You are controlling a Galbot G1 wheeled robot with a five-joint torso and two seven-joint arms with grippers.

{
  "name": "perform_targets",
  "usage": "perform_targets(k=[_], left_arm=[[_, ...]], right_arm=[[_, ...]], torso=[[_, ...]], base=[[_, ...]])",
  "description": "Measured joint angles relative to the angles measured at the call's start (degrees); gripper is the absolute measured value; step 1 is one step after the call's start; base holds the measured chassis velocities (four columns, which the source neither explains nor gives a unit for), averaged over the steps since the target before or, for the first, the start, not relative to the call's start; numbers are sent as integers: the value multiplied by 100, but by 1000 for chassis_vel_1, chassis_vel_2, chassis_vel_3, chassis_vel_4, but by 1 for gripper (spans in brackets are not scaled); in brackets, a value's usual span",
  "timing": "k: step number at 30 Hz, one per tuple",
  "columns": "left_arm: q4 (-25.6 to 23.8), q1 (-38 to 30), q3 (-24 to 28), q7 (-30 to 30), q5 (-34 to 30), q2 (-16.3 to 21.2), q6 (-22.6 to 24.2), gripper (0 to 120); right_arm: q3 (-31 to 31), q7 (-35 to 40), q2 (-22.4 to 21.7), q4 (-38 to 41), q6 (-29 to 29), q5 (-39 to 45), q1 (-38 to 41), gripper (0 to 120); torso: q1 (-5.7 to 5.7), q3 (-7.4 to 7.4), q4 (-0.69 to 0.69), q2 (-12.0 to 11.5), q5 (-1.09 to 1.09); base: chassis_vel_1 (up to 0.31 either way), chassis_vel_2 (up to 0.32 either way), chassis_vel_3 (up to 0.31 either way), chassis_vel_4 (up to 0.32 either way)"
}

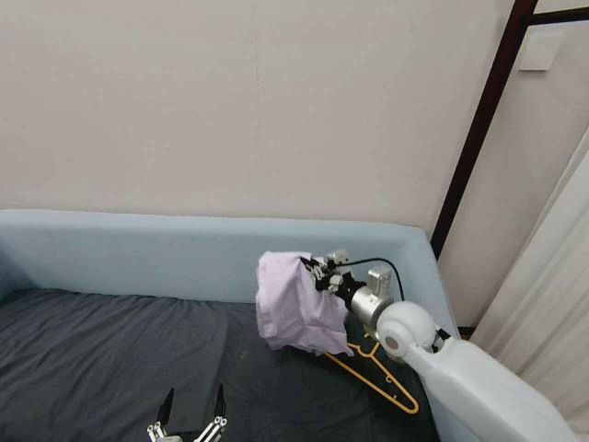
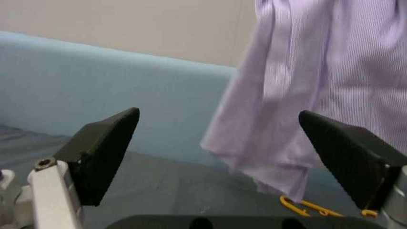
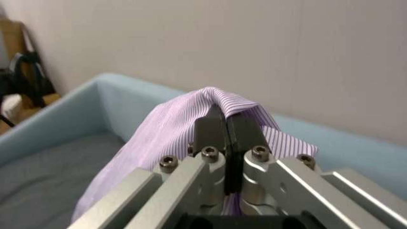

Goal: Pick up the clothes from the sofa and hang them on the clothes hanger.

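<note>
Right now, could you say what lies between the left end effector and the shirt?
Only bare dark sofa seat, in the head view, separates the left end effector from the shirt the right end effector grips.

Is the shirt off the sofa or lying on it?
Off it: the lilac striped fabric shirt hangs bunched from the shut right gripper, hem above the dark grey sofa seat.
</note>
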Motion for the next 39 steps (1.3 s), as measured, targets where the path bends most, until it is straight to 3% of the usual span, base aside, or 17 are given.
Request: perform_targets(k=[6,10,13,14,18,24,39], left_arm=[[-34,38,-43,-6,0,-59,-28,99],[-39,98,-69,-12,2,-97,-78,99],[-40,148,-80,-17,15,-90,-97,99],[-40,148,-80,-17,15,-90,-97,99],[-29,171,-92,-21,15,-39,-95,99],[44,96,-46,-25,-21,53,-53,99],[167,-104,83,-41,-207,357,76,99]], right_arm=[[-264,-102,226,20,102,184,462,0],[-367,-359,230,-119,388,-100,26,0],[-357,-837,-86,-743,917,-859,-1137,0],[-357,-837,-86,-743,917,-859,-1137,0],[20,-1171,-177,-1486,1396,-1759,-2575,0],[144,-1272,-442,-1668,1686,-2437,-3564,0],[836,-1072,-680,-1972,1521,-2695,-3736,0]], torso=[[0,0,4,0,-1],[0,-1,4,0,0],[0,0,-5,0,3],[0,0,-5,0,3],[0,0,0,0,4],[-1,-1,-3,0,3],[0,0,0,0,2]], base=[[0,0,0,0],[0,0,0,0],[0,0,0,0],[0,0,0,0],[0,0,0,0],[0,0,0,0],[0,0,0,0]])
